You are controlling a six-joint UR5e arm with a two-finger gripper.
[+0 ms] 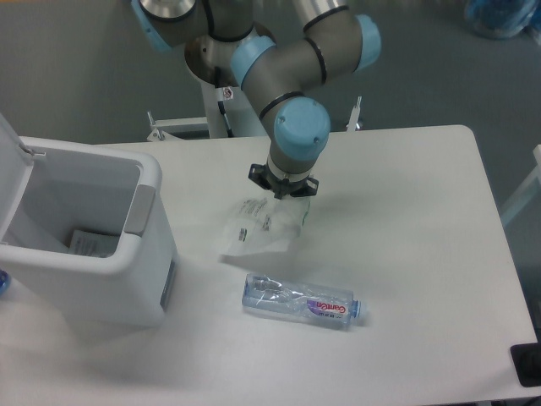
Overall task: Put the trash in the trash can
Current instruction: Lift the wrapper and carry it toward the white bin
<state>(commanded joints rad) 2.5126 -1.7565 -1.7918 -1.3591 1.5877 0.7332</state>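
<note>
Clear and crinkly, the plastic bag [264, 230] hangs in the middle of the frame. Its top corner is pinched in the gripper [283, 196], and it looks lifted off the white table [406, 254]. The arm [297, 93] reaches down from the top of the frame. The water bottle [302, 302] lies flat on the table just below the bag, a little apart from it. The trash can [93, 245] stands at the left with its lid [10, 165] open.

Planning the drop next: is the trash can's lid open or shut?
Open. The white lid stands raised at the left of the trash can, exposing its interior.
</note>
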